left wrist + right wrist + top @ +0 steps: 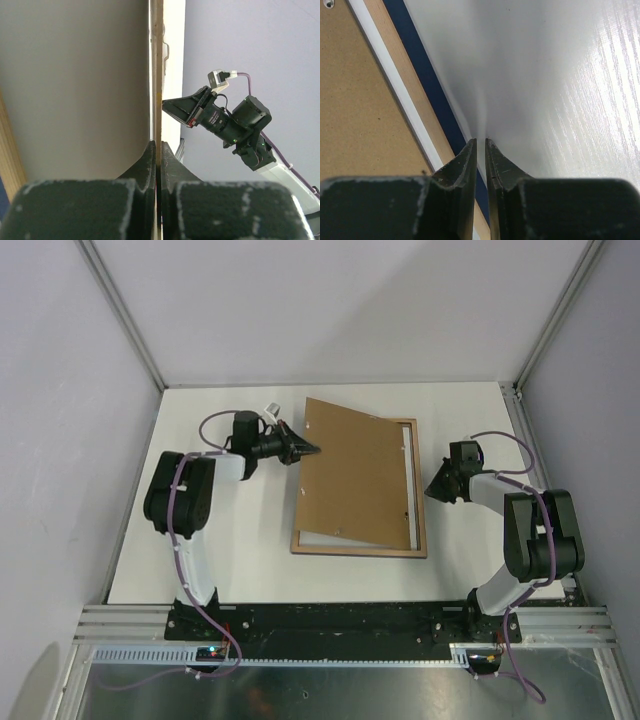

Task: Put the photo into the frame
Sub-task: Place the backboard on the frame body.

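The left hand (308, 449) is pinching the brown backing board (350, 475) skewed over the frame (418, 540); next, squaring it. The right hand (432, 491) is idling nearly closed, empty.

Brown backing board (350, 475) is tilted over the frame, left edge held up in the air, far-left corner poking out twd the back, near edge lower. Board face is plain, matte, w/ small metal tabs along its right side; I can't tell how many. Pale walls (340, 300) on 3 sides, aluminium posts (120, 310) at the corners. Black rail (340, 620) runs along the near edge, metal strip below it.
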You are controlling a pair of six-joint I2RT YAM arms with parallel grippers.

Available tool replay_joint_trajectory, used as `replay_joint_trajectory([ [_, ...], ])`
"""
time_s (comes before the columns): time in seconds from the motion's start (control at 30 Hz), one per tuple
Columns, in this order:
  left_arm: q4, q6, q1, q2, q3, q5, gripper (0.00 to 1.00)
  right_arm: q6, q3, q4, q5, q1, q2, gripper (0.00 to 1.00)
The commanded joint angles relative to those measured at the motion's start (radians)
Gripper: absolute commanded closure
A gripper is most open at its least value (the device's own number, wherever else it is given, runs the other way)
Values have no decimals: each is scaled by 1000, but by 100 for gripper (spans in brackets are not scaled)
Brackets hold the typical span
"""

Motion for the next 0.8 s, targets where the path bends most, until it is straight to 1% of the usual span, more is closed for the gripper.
replay_joint_trajectory([
  [0.0,98,-32,-6,8,63,49,100,-25,11,-30,12,7,25,83],
  [0.4,125,-23,-25,51,75,66,100,-21,14,-22,7,26,41,83],
  [0.77,164,-45,-50,88,70,61,100,-23,21,-28,5,35,47,83],
])
